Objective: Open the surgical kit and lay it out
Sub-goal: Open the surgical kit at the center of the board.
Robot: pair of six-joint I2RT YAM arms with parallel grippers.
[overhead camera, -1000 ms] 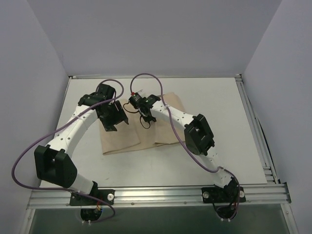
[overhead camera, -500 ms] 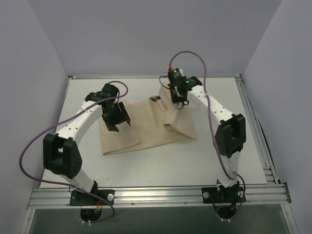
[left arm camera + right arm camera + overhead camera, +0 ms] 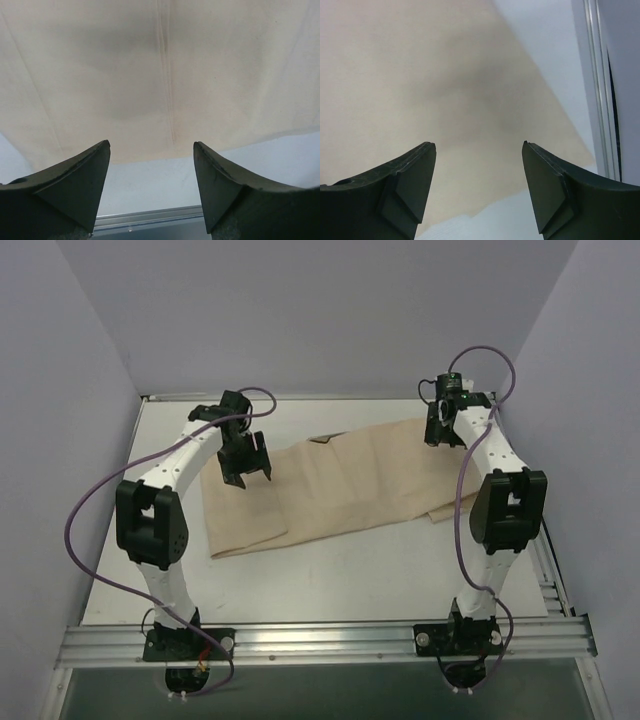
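The surgical kit shows as a large beige cloth wrap (image 3: pixel 350 480). It lies partly unfolded across the table, with one flap spread out to the right. A small dark bit (image 3: pixel 320 441) peeks out at its far fold. My left gripper (image 3: pixel 247 462) hovers open over the cloth's left part; in the left wrist view the cloth (image 3: pixel 150 75) and its seam lie beyond the empty left gripper (image 3: pixel 150 145). My right gripper (image 3: pixel 438 432) stands open above the flap's right end. In the right wrist view the cloth's corner (image 3: pixel 420 75) lies under the right gripper (image 3: pixel 479 145), and nothing is held.
An aluminium rail (image 3: pixel 515 480) runs along the table's right edge, close to the right gripper, and shows again as the rail (image 3: pixel 597 75) in the right wrist view. A front rail (image 3: pixel 320 640) carries both arm bases. Grey walls enclose the back and sides.
The right gripper has swung from the middle to the far right, pulling the cloth flap open with it, and has opened and let the cloth go. The left arm drew back slightly.
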